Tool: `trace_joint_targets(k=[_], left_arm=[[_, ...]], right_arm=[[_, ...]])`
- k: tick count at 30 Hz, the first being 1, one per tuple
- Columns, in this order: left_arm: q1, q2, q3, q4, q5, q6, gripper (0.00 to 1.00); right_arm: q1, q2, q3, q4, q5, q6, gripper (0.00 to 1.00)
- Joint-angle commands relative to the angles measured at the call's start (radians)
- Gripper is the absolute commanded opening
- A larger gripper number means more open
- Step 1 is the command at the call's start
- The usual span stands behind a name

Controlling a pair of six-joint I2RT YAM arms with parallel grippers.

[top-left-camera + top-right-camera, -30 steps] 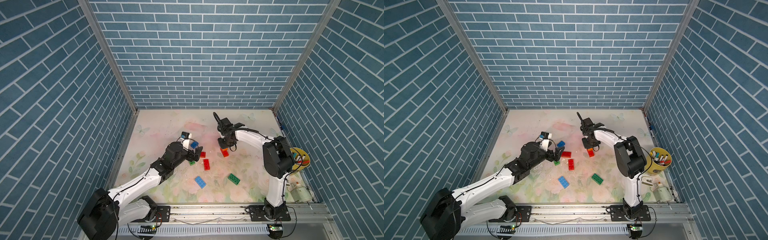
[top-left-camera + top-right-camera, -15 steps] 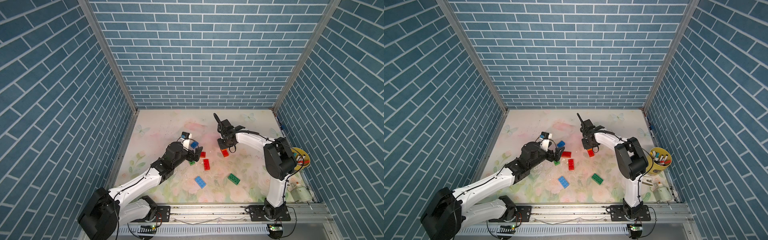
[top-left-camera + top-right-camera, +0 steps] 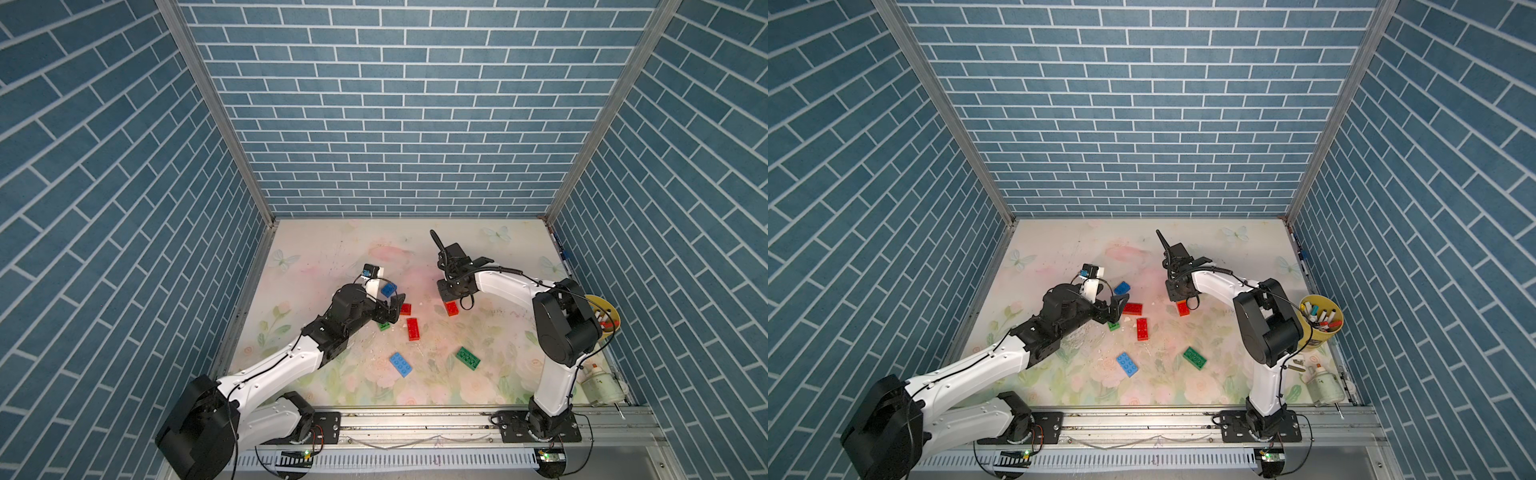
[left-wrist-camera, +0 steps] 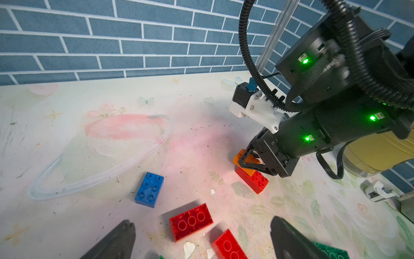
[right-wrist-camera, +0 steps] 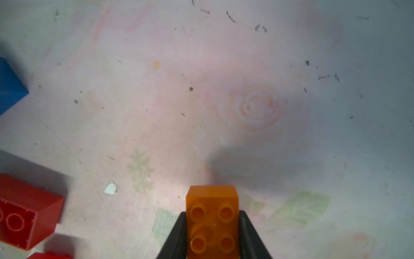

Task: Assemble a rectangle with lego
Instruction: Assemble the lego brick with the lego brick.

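Currently | step, judged: mating orange brick (image 5: 211, 199) onto red brick (image 4: 254, 180) | right gripper (image 5: 212, 214): clamped on orange brick | left gripper (image 3: 394, 308): spread wide, empty | next: align studs, press down.

On the table (image 3: 332, 257), a gripped brick (image 5: 211, 201) is held by the right gripper (image 5: 212, 233) on the far end of a lower brick (image 4: 255, 181). Left of these, a central brick (image 3: 412, 328) is laid just nearer than a sideways brick (image 3: 406, 308), with a far brick (image 3: 388, 289) behind and left. Nearest, a front brick (image 3: 401, 364) is placed left of a front-right brick (image 3: 468, 358).
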Motion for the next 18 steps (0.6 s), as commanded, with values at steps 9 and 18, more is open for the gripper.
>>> trace_joint_targets(k=[9, 18], left_arm=[[0.007, -0.005, 0.016, -0.008, -0.013, 0.011, 1.0], [0.006, -0.013, 0.013, -0.01, -0.015, 0.011, 1.0]], right_arm=[[0.025, -0.044, -0.075, -0.06, 0.085, 0.062, 0.09], [0.045, -0.092, -0.16, -0.006, 0.206, 0.127, 0.05]])
